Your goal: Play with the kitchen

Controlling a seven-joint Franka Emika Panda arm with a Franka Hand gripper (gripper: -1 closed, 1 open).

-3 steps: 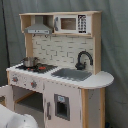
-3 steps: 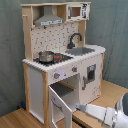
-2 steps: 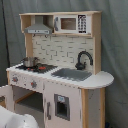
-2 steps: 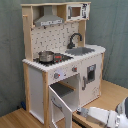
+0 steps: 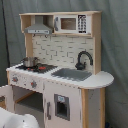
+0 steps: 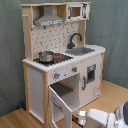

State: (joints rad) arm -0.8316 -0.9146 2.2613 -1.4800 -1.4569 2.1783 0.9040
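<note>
The kitchen (image 6: pixel 65 60) stands upright, oven door (image 6: pixel 62 102) swung open toward lower frame; pot (image 6: pixel 46 56) on stovetop. The hand (image 6: pixel 82 118) sits lower right; it is open and holds nothing.

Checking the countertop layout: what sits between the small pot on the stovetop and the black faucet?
In both exterior views, the stretch between the pot and the faucet holds only the rest of the black stovetop and the near end of the grey sink; nothing loose lies there.

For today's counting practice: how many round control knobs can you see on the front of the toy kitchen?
2: both sit on the kitchen panel under the stovetop, left knob and right knob in the second exterior view. None appear hidden.
</note>
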